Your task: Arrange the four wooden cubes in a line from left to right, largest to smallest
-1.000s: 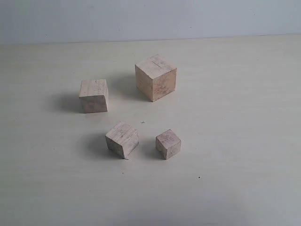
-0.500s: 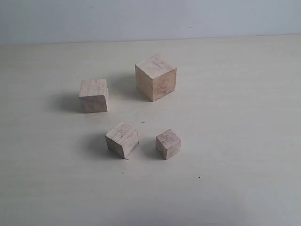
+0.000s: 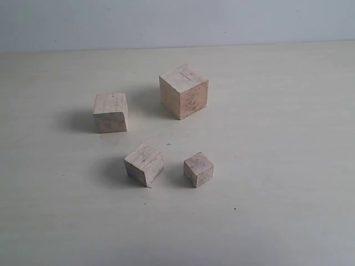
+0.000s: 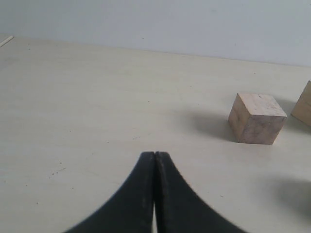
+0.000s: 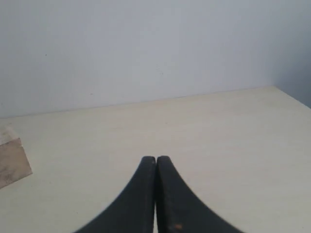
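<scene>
Four pale wooden cubes stand apart on the table in the exterior view. The largest cube (image 3: 183,91), with a thin slit on its top, is at the back. The second largest cube (image 3: 110,112) is to its front left. The third cube (image 3: 144,164) and the smallest cube (image 3: 198,169) sit side by side nearer the front. Neither gripper shows in the exterior view. My left gripper (image 4: 154,154) is shut and empty, well short of one cube (image 4: 256,118). My right gripper (image 5: 156,158) is shut and empty, with part of a cube (image 5: 12,158) at the frame's edge.
The pale table (image 3: 288,166) ends at a light wall (image 3: 177,22) behind the cubes. A sliver of another cube (image 4: 304,104) shows at the edge of the left wrist view.
</scene>
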Robot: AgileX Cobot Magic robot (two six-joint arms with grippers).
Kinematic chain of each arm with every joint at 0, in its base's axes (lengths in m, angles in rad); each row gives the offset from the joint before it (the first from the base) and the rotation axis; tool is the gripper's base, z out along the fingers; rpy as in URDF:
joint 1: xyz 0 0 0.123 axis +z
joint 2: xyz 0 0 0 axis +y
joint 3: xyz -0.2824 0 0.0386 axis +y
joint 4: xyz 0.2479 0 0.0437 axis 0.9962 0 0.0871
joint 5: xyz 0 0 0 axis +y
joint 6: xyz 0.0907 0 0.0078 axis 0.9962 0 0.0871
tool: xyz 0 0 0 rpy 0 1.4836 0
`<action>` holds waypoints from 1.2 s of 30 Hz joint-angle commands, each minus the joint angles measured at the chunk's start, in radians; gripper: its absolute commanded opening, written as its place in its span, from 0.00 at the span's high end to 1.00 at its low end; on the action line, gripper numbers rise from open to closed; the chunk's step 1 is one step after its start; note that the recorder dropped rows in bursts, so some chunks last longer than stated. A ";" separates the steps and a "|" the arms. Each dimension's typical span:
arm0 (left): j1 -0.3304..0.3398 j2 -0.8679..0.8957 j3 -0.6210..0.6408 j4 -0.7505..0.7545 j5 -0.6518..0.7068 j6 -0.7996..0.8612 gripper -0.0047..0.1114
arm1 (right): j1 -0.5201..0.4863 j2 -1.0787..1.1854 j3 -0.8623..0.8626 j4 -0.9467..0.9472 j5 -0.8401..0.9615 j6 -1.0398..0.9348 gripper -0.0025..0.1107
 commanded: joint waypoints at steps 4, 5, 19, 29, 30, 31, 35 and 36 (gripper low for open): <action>0.001 -0.005 0.003 -0.007 -0.012 0.002 0.96 | -0.007 -0.006 0.004 0.033 -0.148 0.002 0.98; 0.001 -0.005 0.003 -0.007 -0.012 0.002 0.96 | -0.007 -0.006 0.004 0.062 -0.188 0.008 0.98; 0.001 -0.005 0.003 -0.007 -0.012 0.002 0.96 | -0.007 -0.005 -0.118 0.117 -0.249 0.053 0.98; 0.001 -0.005 0.003 -0.007 -0.012 0.002 0.96 | 0.009 0.368 -0.500 0.134 0.075 0.013 0.98; 0.001 -0.005 0.003 -0.007 -0.012 0.002 0.96 | 0.023 0.404 -0.536 0.134 0.085 -0.011 0.98; 0.001 -0.005 0.003 -0.007 -0.012 0.002 0.96 | 0.042 0.446 -0.570 0.134 0.087 -0.054 0.98; 0.001 -0.005 0.003 -0.007 -0.012 0.002 0.96 | 0.136 0.603 -0.693 0.136 0.089 -0.238 0.98; 0.001 -0.005 0.003 -0.007 -0.012 0.002 0.96 | 0.157 0.650 -0.718 0.136 0.103 -0.260 0.98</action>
